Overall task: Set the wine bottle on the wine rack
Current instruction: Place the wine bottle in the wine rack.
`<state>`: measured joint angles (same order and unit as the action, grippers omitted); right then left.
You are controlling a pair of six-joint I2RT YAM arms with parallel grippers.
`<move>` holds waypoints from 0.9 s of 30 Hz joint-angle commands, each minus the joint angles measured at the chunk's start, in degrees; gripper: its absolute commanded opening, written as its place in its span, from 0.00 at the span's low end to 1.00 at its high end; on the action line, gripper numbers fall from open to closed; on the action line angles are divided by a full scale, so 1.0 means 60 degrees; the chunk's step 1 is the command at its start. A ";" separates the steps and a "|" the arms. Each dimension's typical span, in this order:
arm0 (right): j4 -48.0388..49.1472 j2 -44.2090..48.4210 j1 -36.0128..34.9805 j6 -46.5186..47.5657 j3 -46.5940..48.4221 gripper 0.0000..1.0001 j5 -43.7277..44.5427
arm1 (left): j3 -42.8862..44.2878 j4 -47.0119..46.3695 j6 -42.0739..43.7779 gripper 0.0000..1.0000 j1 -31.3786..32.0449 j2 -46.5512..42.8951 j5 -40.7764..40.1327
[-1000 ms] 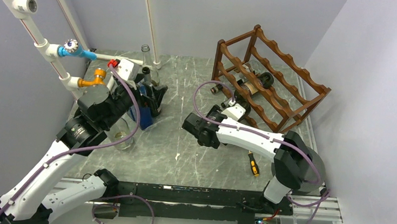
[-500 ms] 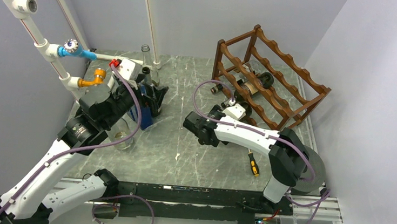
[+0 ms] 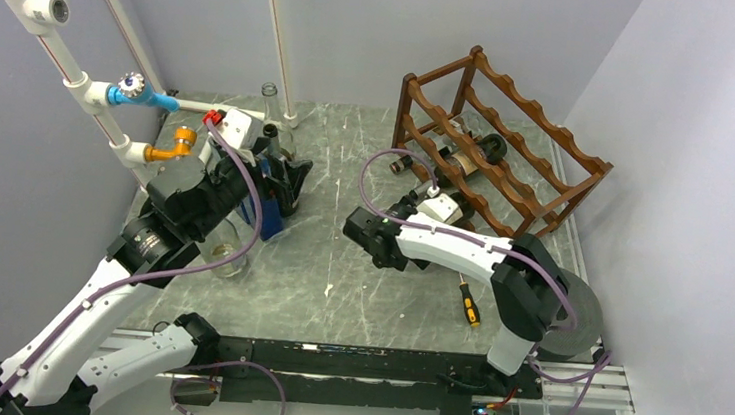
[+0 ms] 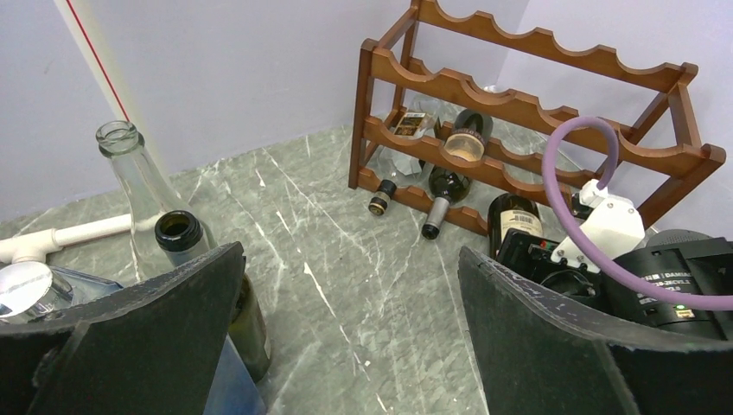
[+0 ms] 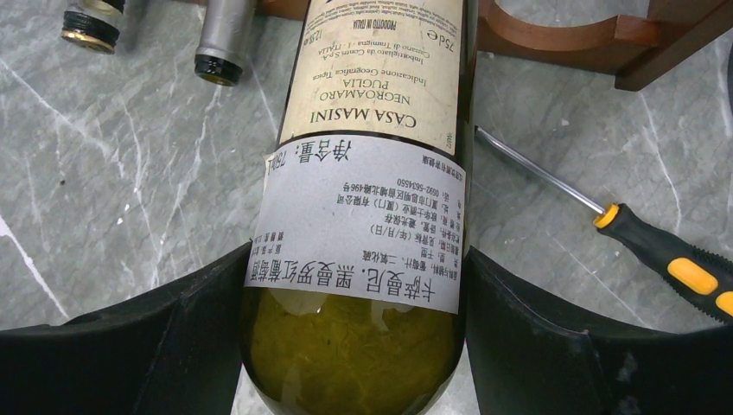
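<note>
Pinching the dark green glass wine bottle low on its labelled body, my right pincer points its neck at 12 o'clock, across the bottom rail of the reddish-brown scalloped wooden wine rack. I'd push straight and level, centred in one scallop, clear of the neighbouring bottle necks at 11 o'clock. My left pincer hangs spread wide.

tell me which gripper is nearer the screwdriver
Right. The right gripper, shut on a bottle, is just beside the screwdriver; the left gripper is open, far off by the standing bottles.
</note>
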<state>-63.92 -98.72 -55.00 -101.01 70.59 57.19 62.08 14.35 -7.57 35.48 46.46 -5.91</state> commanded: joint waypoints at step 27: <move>0.2369 -0.0739 0.1486 0.4337 0.0450 0.00 0.2063 | 0.0145 -0.0313 -0.0070 1.00 0.0179 -0.0019 0.0383</move>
<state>-61.54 -110.37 -48.21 -89.60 75.48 63.96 62.08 14.39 -7.75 36.25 46.50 -5.23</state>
